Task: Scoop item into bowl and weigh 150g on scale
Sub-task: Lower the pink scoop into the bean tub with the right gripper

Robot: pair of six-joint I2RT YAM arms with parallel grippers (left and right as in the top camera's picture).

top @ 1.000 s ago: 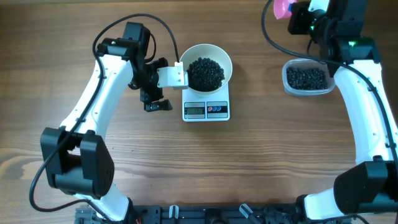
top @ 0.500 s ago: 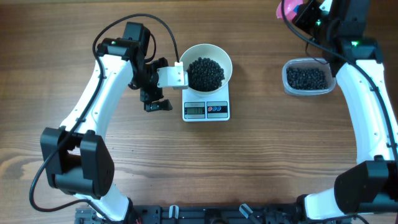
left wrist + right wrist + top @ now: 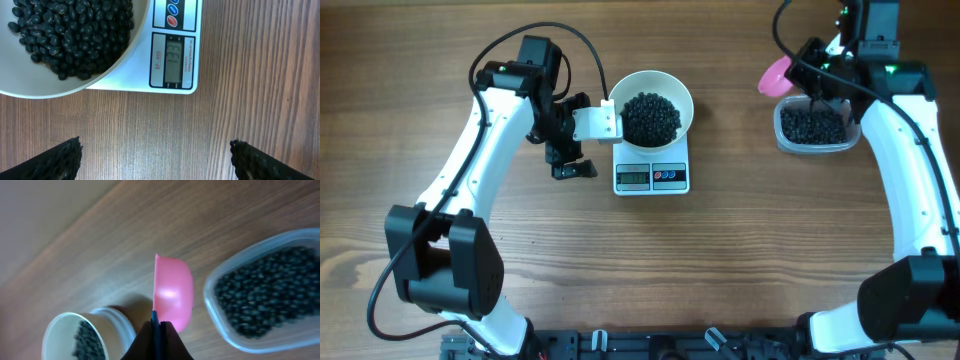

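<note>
The white bowl (image 3: 681,94) holds a dark heap of the item (image 3: 651,117) and stands on the white scale (image 3: 652,176). In the left wrist view the bowl (image 3: 50,91), its beans (image 3: 70,35) and the scale (image 3: 172,60) show close up, and the display reads 133. My left gripper (image 3: 582,136) (image 3: 155,152) is open just left of the scale, with bare wood between its fingertips (image 3: 65,156). My right gripper (image 3: 808,76) (image 3: 157,330) is shut on the handle of a pink scoop (image 3: 775,78) (image 3: 172,297), held above the table left of the tub. I cannot see what is inside the scoop.
A clear plastic tub (image 3: 812,126) (image 3: 270,297) with more black beans sits at the right, below the right wrist. The bowl (image 3: 75,335) shows at the lower left of the right wrist view. Brown wooden table (image 3: 720,260) all around.
The right arm has come down from the far edge of the table, and the pink scoop now hangs beside the tub. The left arm, the bowl and the scale have not moved.
</note>
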